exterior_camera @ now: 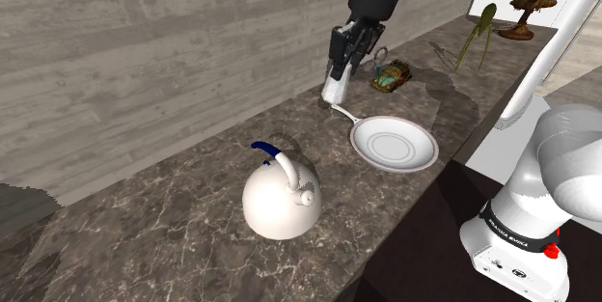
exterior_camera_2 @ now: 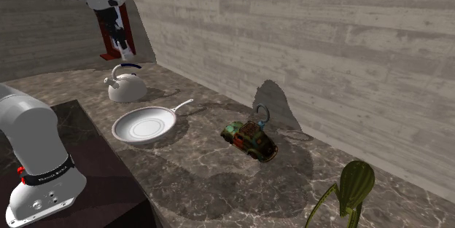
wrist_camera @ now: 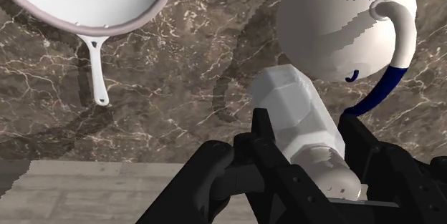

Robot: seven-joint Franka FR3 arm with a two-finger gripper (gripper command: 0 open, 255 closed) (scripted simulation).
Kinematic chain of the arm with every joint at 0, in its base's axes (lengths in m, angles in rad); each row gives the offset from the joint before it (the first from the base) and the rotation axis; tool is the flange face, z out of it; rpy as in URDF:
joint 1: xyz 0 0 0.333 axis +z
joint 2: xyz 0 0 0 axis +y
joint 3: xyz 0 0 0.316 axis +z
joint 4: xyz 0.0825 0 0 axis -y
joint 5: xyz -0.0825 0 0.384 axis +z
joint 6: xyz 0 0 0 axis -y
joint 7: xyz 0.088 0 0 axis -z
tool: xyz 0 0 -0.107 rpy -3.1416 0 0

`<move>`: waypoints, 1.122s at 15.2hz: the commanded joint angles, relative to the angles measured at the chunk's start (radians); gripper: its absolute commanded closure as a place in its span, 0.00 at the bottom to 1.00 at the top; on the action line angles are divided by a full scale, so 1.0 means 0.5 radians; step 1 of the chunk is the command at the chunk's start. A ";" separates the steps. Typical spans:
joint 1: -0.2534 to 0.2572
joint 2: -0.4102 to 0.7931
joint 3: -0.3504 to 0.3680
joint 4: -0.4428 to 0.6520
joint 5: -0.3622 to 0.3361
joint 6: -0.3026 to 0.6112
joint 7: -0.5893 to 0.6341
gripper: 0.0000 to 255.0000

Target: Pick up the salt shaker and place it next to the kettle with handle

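Aloft over the marble counter, my gripper is clamped on the salt shaker, both black fingers pressed to the sides of its pale body, the rounded end nearest my palm and the faceted end pointing away. The pick-up, by my reckoning, is done: the shaker hangs clear of the stone, touching nothing but my fingers. Below it, as the shoulder camera has it, lies the tip of the handle of a white frying pan, whose round bowl sits toward the counter's front edge. Nearer that camera than the pan stands the kettle, a white dome with a spout and an arched handle, white at one end and dark blue at the other. It is upright and well apart from the shaker. What remains is the carry across to it, the lowering onto bare stone just beside its body, and the release. The open marble round the kettle looks roomy enough, though I judge the arched handle and the spout are the parts to steer wide of. Farther off the other way, near the grey plank wall, rests a small toy car, no part of the job.
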 commanded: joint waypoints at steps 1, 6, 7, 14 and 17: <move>0.020 0.050 0.081 0.045 0.016 0.013 0.094 1.00; 0.061 0.202 0.300 0.186 0.032 0.047 0.346 1.00; 0.067 0.238 0.344 0.221 0.029 0.053 0.397 1.00; 0.080 0.550 0.661 0.527 -0.062 0.075 0.778 1.00; 0.078 0.719 0.802 0.693 -0.153 0.068 0.958 1.00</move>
